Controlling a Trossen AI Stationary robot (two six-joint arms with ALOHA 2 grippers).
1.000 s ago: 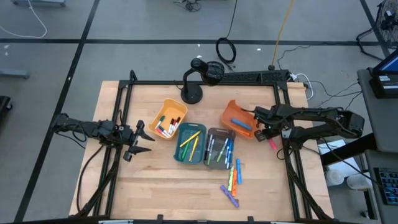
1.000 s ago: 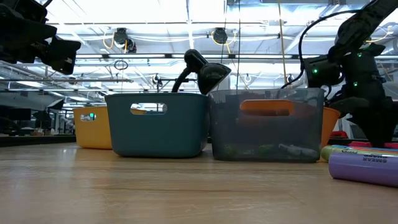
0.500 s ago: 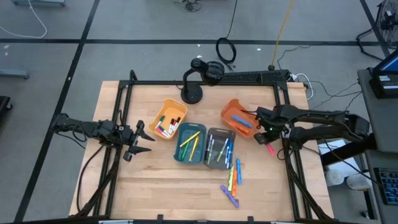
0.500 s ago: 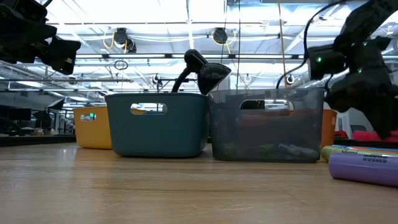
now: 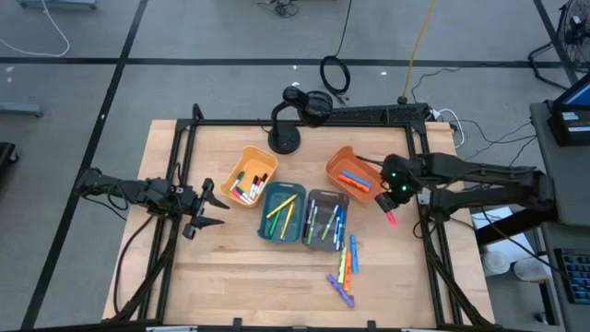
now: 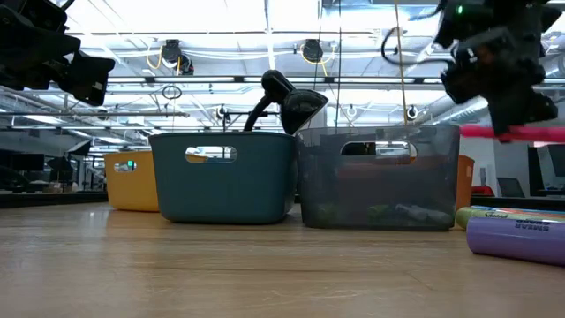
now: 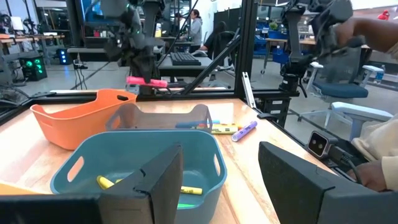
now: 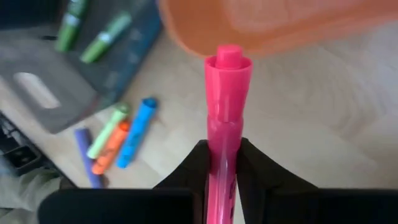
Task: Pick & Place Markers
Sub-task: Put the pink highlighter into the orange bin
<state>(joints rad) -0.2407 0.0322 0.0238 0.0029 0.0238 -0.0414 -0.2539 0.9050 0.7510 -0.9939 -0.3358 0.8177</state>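
Observation:
My right gripper (image 5: 388,208) is shut on a pink marker (image 5: 391,218) and hangs above the table, just right of the orange bin (image 5: 348,173). In the low view the pink marker (image 6: 512,132) floats level, about even with the bins' rims. Several other markers (image 5: 344,269) lie flat on the wood near the front. More of them sit in the yellow bin (image 5: 247,175), the teal bin (image 5: 281,212) and the grey bin (image 5: 324,219). My left gripper (image 5: 208,210) waits open at the table's left, touching nothing. My right gripper pinches the pink marker's barrel (image 8: 219,149) between its two fingers (image 8: 256,171), one on each side. The fingers slant down from above. The marker's stepped end (image 8: 228,56) sticks out forward past the fingertips. It is lifted clear of the table and lies about level.
A black lamp-like stand (image 5: 286,138) stands on the table behind the bins. A black metal frame (image 5: 419,221) runs along the table's sides. Bare wood lies at the near left. In the left wrist view a person's sleeve (image 7: 379,149) shows beyond the table.
My right gripper has risen from the table with the pink marker, lifting it clear, and has drifted a little toward the orange bin while tipping and rolling. The marker now hangs about level with the bins' rims in the low view.

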